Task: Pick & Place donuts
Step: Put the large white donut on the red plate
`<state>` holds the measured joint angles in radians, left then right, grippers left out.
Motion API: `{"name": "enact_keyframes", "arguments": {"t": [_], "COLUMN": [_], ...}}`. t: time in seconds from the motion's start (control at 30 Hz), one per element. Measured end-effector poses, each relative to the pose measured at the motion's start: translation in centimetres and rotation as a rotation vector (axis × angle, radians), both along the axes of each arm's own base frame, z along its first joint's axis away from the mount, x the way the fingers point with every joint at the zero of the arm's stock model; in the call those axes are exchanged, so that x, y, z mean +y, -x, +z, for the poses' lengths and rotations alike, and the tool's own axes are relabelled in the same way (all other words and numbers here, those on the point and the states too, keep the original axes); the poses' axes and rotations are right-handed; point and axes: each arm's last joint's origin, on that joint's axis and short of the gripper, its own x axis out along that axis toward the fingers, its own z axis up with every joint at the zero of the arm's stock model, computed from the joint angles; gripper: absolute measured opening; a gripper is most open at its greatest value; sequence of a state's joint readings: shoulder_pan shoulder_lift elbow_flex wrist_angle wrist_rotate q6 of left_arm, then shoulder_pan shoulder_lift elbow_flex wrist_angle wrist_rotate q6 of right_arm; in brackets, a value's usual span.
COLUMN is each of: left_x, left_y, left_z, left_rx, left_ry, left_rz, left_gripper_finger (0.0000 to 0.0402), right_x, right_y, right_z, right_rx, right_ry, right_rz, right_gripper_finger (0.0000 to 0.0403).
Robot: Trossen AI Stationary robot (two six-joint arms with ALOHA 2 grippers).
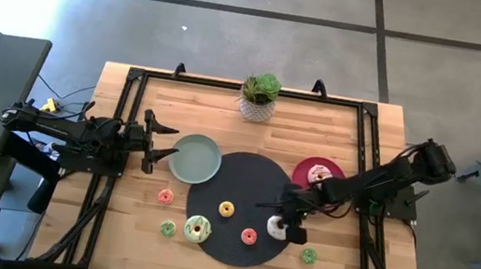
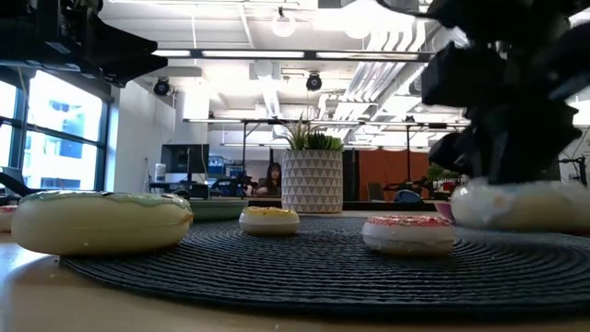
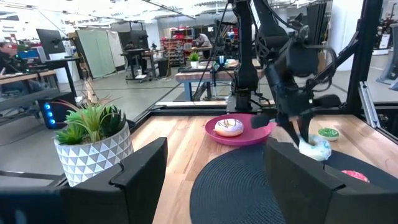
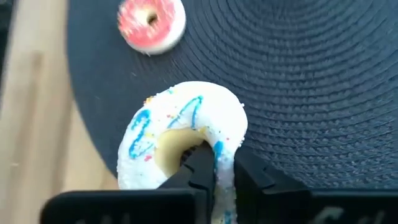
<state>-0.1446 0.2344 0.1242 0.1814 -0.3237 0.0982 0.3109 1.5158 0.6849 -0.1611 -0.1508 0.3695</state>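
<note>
My right gripper (image 1: 288,222) is over the right part of the black mat (image 1: 242,191), shut on a white donut with blue stripes (image 4: 186,121). The same donut shows in the low view (image 2: 521,205) and the left wrist view (image 3: 314,148). A red-frosted donut (image 4: 151,23) lies flat on the mat beyond it. Yellow (image 1: 226,210) and big green-white (image 1: 197,229) donuts also rest on the mat. Pink (image 1: 166,197) and two green donuts (image 1: 168,229) (image 1: 309,255) lie on the wood. Another white donut (image 1: 318,174) lies on the red plate (image 1: 304,167). My left gripper (image 1: 159,142) waits open beside the grey-green plate (image 1: 195,158). My right gripper pinches the white donut's ring (image 4: 225,149) between its two fingers, one finger (image 4: 199,163) inside the hole and the other (image 4: 252,171) outside. The fingers come from above, slanting from the table's right. The donut sits tilted; whether it is clear of the mat I cannot tell.
A potted plant (image 1: 260,95) stands at the far edge of the table. A dark metal frame (image 1: 135,77) runs around the tabletop. Bare wood shows between the mat and the near edge.
</note>
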Motion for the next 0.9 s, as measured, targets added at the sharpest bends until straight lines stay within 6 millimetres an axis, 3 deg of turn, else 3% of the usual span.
{"name": "enact_keyframes", "arguments": {"t": [0.2, 0.4, 0.6, 0.73, 0.9], "left_x": [0.0, 0.0, 0.0, 0.0, 0.0], "left_y": [0.0, 0.0, 0.0, 0.0, 0.0], "left_z": [0.0, 0.0, 0.0, -0.1, -0.1], "left_rx": [0.0, 0.001, 0.002, 0.006, 0.014], "left_ry": [0.0, 0.0, 0.0, -0.001, -0.002], "left_rz": [-0.001, 0.0, 0.0, 0.0, 0.0], "left_gripper_finger": [0.0256, 0.0256, 0.0256, 0.0256, 0.0256], "right_x": [-1.4, -3.6, -5.3, -5.8, -6.1], "right_y": [1.7, 6.7, 10.6, 12.0, 13.3], "right_z": [2.8, 5.0, 6.5, 5.9, 3.2], "right_rx": [-0.001, 0.157, 0.216, 0.212, 0.242], "right_ry": [0.011, 0.252, 0.441, 0.447, 0.429], "right_rz": [-0.13, -0.301, -0.536, -0.616, -0.607], "right_gripper_finger": [0.0026, 0.0052, 0.0026, 0.0014, 0.0025]}}
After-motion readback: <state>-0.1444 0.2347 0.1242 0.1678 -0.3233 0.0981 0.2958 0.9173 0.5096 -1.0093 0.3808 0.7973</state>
